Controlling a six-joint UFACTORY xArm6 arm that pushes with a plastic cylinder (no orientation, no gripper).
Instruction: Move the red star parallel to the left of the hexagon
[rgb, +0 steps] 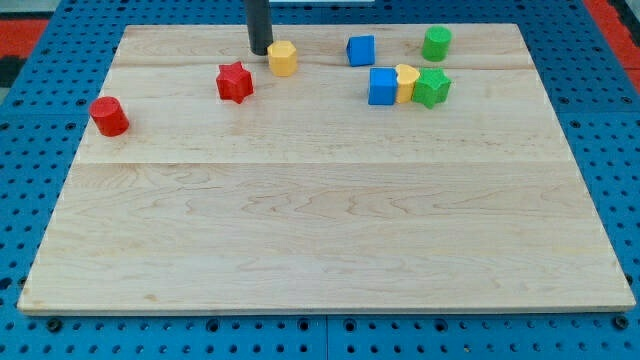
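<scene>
Tip (260, 51) touches hexagon (283, 58) at nine o'clock; star (235, 82) unaligned, needs pushing toward twelve. No claw fitted.

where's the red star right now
The red star sits in the upper left part of the board, just down-left of the yellow hexagon and my tip, with the red cylinder further left.

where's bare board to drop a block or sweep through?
Free: the whole wooden board below the red cylinder and red star, down to the view's bottom edge. Crowded: top right, where a blue block, yellow block and green block touch. My tip is just left of the yellow hexagon.
</scene>
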